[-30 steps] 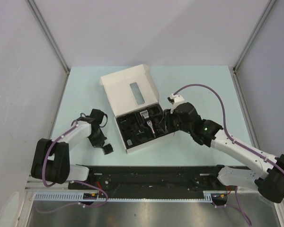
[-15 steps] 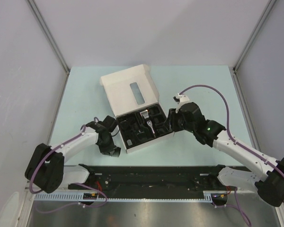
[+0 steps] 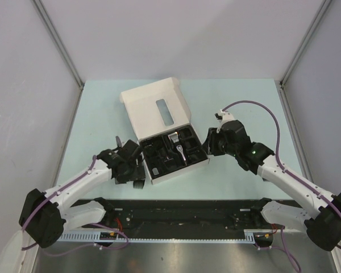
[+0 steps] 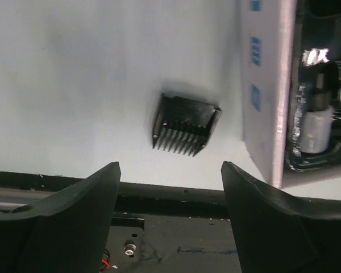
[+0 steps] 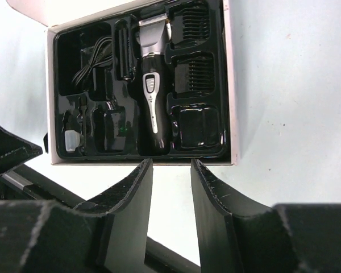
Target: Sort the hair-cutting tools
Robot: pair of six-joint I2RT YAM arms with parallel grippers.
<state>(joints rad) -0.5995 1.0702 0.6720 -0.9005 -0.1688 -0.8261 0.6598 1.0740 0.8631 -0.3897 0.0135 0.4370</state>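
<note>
1. The left tool (image 4: 169, 170) is spread wide with nothing in it, hanging just above the loose comb guard (image 4: 186, 132).
2. That guard lies flat on the table (image 4: 74, 85), just left of the white box (image 4: 267, 114), close to its near corner. Looks like a small gap, not touching.
3. Key bit: the guard sits straight ahead of the left tool. Its long side runs finger to finger and its teeth point back at the tool.
4. The right tool (image 5: 170, 165) has a narrower gap, also empty. It hovers by the box's right side, looking at the clipper (image 5: 152, 85), cable (image 5: 94, 57) and seated guards (image 5: 192, 74).
5. The left arm is way nearer, since the box sits between the right arm and that guard.
</note>
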